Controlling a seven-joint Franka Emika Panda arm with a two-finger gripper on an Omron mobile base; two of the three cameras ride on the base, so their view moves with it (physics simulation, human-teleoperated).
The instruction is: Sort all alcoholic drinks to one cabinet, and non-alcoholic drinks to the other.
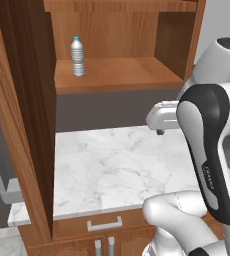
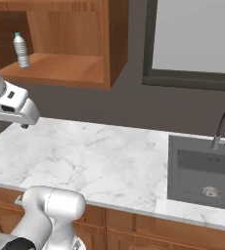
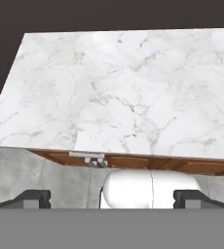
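Fingers (image 3: 36,197) stood spread wide, grasping nothing, above the marble counter (image 3: 133,97); water bottle (image 1: 77,57) upright near the cabinet (image 1: 137,75) shelf's left edge.

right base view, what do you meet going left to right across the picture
water bottle on the cabinet shelf → the open tool hanging above the marble counter → window → faucet at the back of the sink

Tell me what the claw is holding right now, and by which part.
Nothing. The claw is open and empty, with only the marble counter beyond it. The water bottle stands upright on the cabinet shelf.
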